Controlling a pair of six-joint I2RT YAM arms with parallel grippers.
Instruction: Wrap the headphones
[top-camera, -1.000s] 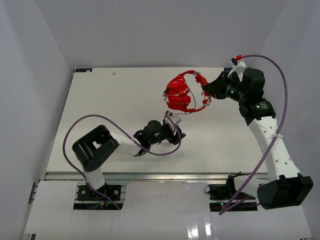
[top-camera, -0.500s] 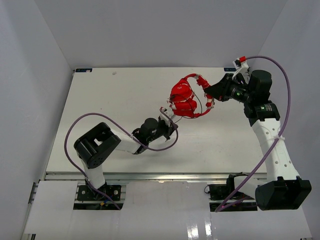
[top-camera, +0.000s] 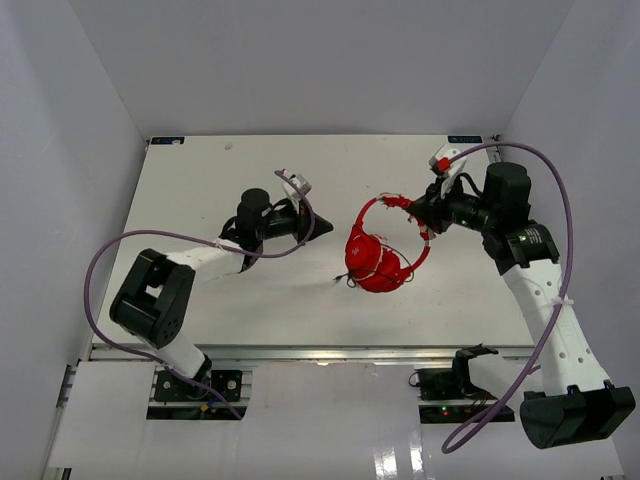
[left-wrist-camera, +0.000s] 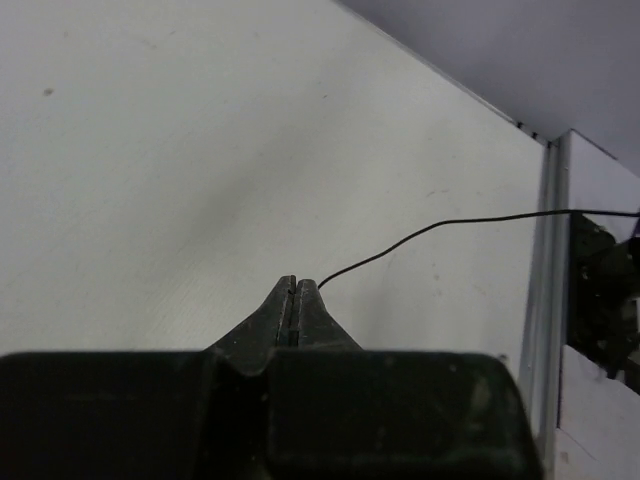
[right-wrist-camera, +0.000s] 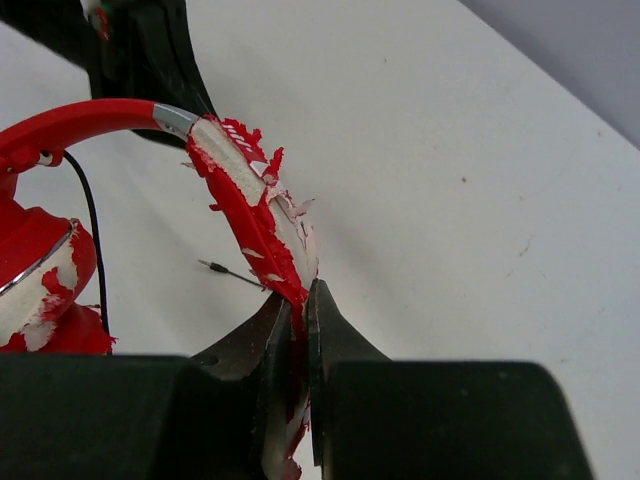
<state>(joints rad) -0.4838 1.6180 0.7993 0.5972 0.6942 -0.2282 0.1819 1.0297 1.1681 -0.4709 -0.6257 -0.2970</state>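
The red headphones (top-camera: 378, 262) hang over the middle of the white table (top-camera: 200, 190), earcups low and toward the front. My right gripper (top-camera: 421, 213) is shut on the peeling red headband (right-wrist-camera: 250, 205), which runs between its jaws (right-wrist-camera: 300, 297). One earcup (right-wrist-camera: 40, 275) shows at the left of the right wrist view, with the thin black cable (right-wrist-camera: 90, 225) beside it. My left gripper (top-camera: 327, 228) is left of the headphones. Its jaws are shut (left-wrist-camera: 298, 285), and the black cable (left-wrist-camera: 450, 224) leaves their tip and runs off to the right.
White walls close in the table on three sides. A metal rail (left-wrist-camera: 548, 300) marks the table's near edge. Purple robot cables (top-camera: 110, 255) loop from both arms. The cable's loose plug end (right-wrist-camera: 215, 267) hangs just left of the earcups.
The left gripper closed, then swung left and toward the back, trailing the cable. The right arm carried the headphones toward the front and centre, and they turned so the earcups hang lower.
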